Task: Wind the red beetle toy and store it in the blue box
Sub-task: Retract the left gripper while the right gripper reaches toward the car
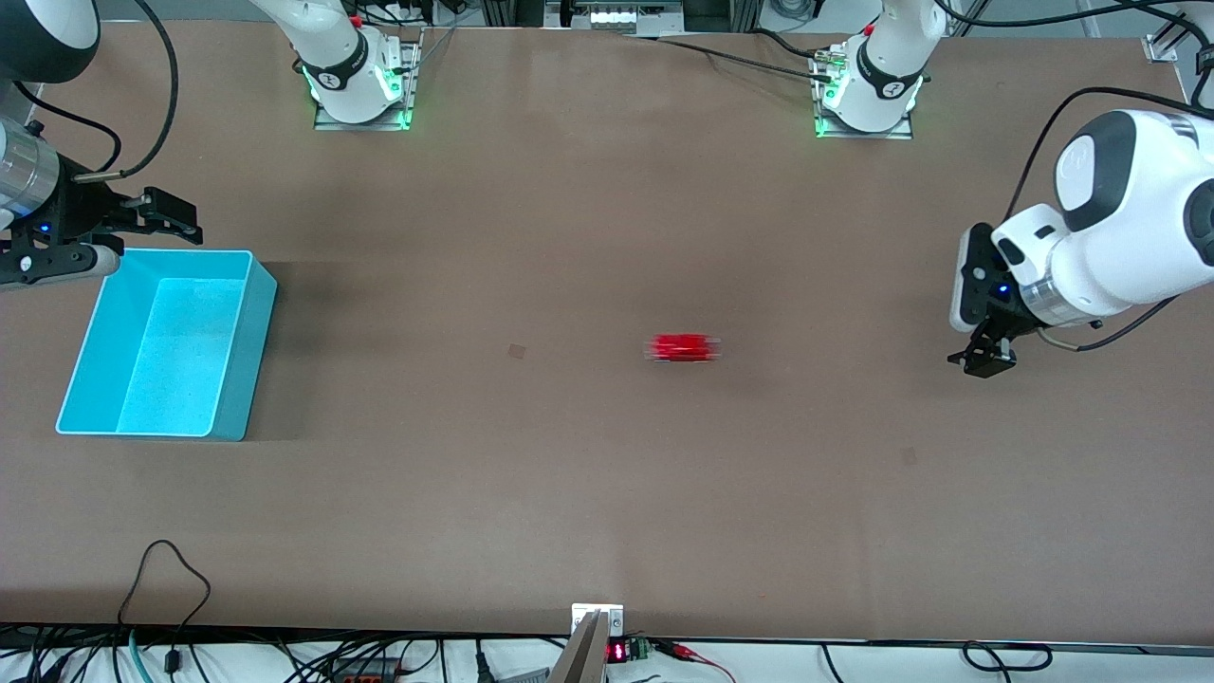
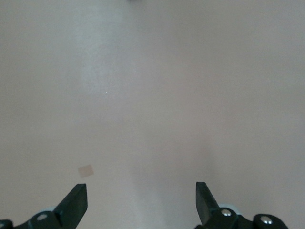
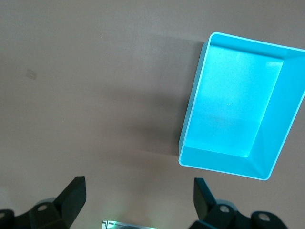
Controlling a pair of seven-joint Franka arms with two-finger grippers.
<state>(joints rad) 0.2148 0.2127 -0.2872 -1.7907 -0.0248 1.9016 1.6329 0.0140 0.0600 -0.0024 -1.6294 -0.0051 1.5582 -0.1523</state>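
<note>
- red beetle toy (image 1: 683,348) sits alone on the bare table (image 1: 607,493), roughly mid-table, well apart from both grippers; outline is smeared w/ blur, so prob. rolling under its own spring, though can't be sure
- blue box (image 1: 228,351) at the right arm's end of the table; upright, open top, nothing inside in either the front or right wrist view (image 3: 281,119); toy well apart from it
- left gripper (image 1: 984,359) hangs well above the table at the left arm's end; jaws spread wide in left wrist view (image 2: 141,202); holds nothing; only bare tabletop between the fingers (image 2: 76,202)
- right gripper (image 1: 161,216) up over the table just beside the box's rim on the robots' side; jaws fully apart in right wrist view (image 3: 138,198); empty; looks to be waiting
- step, as I judge it: winding seems done & toy let go; storing not yet done
- next move calls for: wait till the toy sits still; bring a gripper over it; close across its narrow body; lift; carry over the box; drop inside
- risk: toy is tiny & glossy; an off-centre pinch could flick it away
</note>
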